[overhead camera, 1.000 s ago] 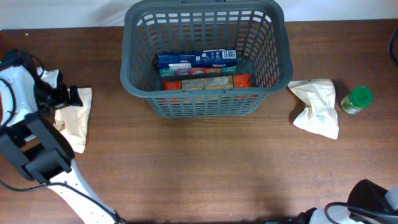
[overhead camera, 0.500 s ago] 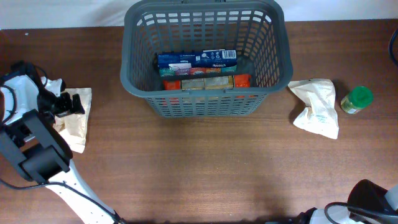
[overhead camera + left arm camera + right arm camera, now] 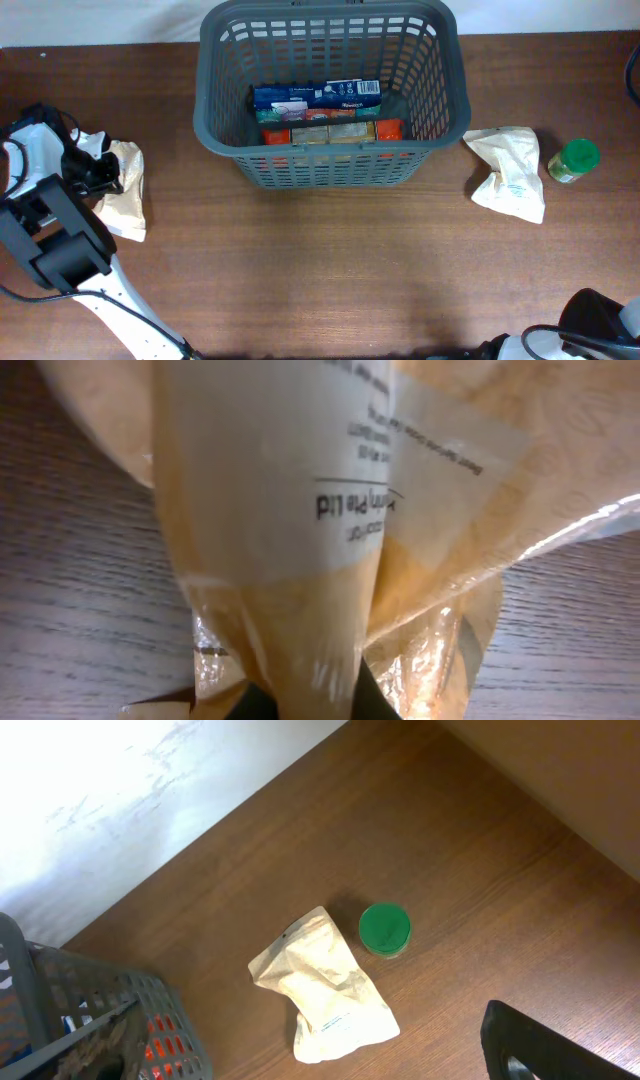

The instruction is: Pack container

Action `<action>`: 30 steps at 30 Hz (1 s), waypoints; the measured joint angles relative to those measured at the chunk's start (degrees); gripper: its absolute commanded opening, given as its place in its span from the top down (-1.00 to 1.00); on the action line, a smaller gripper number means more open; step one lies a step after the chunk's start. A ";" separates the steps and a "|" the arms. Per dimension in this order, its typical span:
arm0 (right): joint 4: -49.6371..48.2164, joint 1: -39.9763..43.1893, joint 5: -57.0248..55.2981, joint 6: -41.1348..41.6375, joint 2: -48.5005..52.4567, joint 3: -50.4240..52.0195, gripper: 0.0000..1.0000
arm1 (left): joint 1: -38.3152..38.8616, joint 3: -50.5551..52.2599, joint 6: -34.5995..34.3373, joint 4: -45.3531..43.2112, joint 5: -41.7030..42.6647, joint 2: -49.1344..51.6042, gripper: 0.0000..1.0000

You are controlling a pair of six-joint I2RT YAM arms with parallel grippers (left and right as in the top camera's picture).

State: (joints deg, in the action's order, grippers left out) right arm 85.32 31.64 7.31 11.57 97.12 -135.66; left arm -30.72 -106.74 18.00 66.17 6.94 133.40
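The container, a big dark grey slotted basket (image 3: 225, 120), stands at the back centre with a blue box (image 3: 315, 97) and orange packets (image 3: 335, 131) in it. At the far left my left gripper (image 3: 103, 172) is shut on the edge of a tan paper pouch (image 3: 128, 190) that lies on the table. The left wrist view is filled by this pouch (image 3: 300, 510), pinched at the bottom between the dark fingers. Of my right gripper both dark fingers show, high above the table, with nothing in the jaws.
A pale crumpled pouch (image 3: 508, 172) lies right of the basket, also seen as the pouch (image 3: 322, 992) in the right wrist view. A small green-lidded jar (image 3: 574, 160) stands beside it. The right arm's base (image 3: 600, 325) sits at the front right corner.
My left gripper has closed on the tan pouch, whose near edge has bunched up and narrowed. The right arm has not moved.
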 measured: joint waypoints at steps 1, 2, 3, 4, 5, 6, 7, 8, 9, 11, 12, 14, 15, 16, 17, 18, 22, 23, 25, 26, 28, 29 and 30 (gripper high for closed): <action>0.02 0.00 0.00 0.00 0.00 0.00 -0.98 | 0.00 -0.02 0.00 0.22 0.28 0.00 0.96; 0.02 0.00 0.00 0.00 0.00 0.00 -0.98 | -0.02 -0.11 0.00 0.55 0.55 0.00 0.97; 0.02 0.00 0.00 0.02 0.00 0.00 -0.98 | -0.02 -0.37 0.00 1.31 0.83 0.09 0.97; 0.02 0.00 0.00 0.00 0.00 0.00 -0.98 | 0.00 -0.79 0.00 2.27 1.16 0.24 0.96; 0.00 0.00 0.00 0.02 0.00 0.00 -0.98 | 0.00 -1.49 0.00 3.76 1.73 0.46 0.96; 0.02 0.00 0.00 0.04 0.00 0.00 -0.98 | 0.00 -2.43 0.00 5.31 2.21 0.87 0.96; 0.02 0.00 0.00 -0.02 0.00 0.00 -0.98 | 0.02 -3.52 0.00 6.73 2.78 1.22 0.97; 0.00 0.00 0.00 0.00 0.00 0.00 -0.98 | 0.04 -4.63 0.00 7.89 3.21 1.55 0.96; 0.02 0.00 0.00 0.02 0.00 0.00 -0.98 | 0.07 -6.45 0.00 9.31 3.78 1.88 0.96; 0.02 0.00 0.00 0.00 0.00 0.00 -0.98 | 0.11 -10.16 0.00 11.52 4.33 2.05 0.96; 0.00 0.00 0.00 0.02 0.00 0.00 -0.98 | 0.11 -12.33 0.00 12.13 4.55 2.05 0.96; 0.04 0.00 -0.02 0.04 0.00 0.00 -0.98 | 0.11 -17.97 0.00 13.16 5.05 1.97 0.97; 0.00 0.00 0.00 0.04 0.00 0.00 -0.98 | 0.11 -20.72 0.00 13.14 5.16 1.70 0.96; 0.02 0.00 0.00 0.02 0.00 0.00 -0.97 | 0.13 -22.86 0.00 13.16 5.27 1.25 0.97; 0.00 0.00 0.00 0.02 0.00 0.00 -0.98 | 0.24 -25.14 0.02 13.38 5.33 0.46 0.96; 0.00 0.00 0.00 0.02 0.00 0.00 -0.98 | 0.33 -26.69 0.09 13.53 5.33 -0.37 0.96; 0.00 0.00 0.00 0.02 0.00 0.00 -0.98 | 1.57 -33.33 1.44 14.08 5.55 -5.70 0.96; 0.00 0.00 0.00 0.02 0.00 0.00 -0.98 | 2.80 -35.87 2.64 14.10 6.08 -8.41 0.96; 0.02 0.00 0.00 0.02 0.00 0.00 -0.98 | 5.11 -38.62 4.85 13.86 6.47 -11.87 0.97; 0.00 0.00 0.00 0.02 0.00 0.00 -0.98 | 8.00 -40.81 7.56 12.72 6.75 -15.17 0.97; 0.02 0.00 0.00 0.02 0.00 0.00 -0.98 | 12.28 -42.53 11.76 11.02 7.15 -18.93 0.96; 0.00 0.00 0.00 0.00 0.00 0.00 -0.97 | 14.91 -43.15 14.29 9.86 7.41 -20.90 0.96; 0.00 0.00 0.00 0.00 0.00 0.00 -0.98 | 17.59 -43.52 16.90 8.81 7.65 -22.77 0.96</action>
State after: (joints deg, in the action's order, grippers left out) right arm 85.32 31.64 7.31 11.57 97.12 -135.66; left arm -13.13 -150.26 34.89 74.98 14.59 110.63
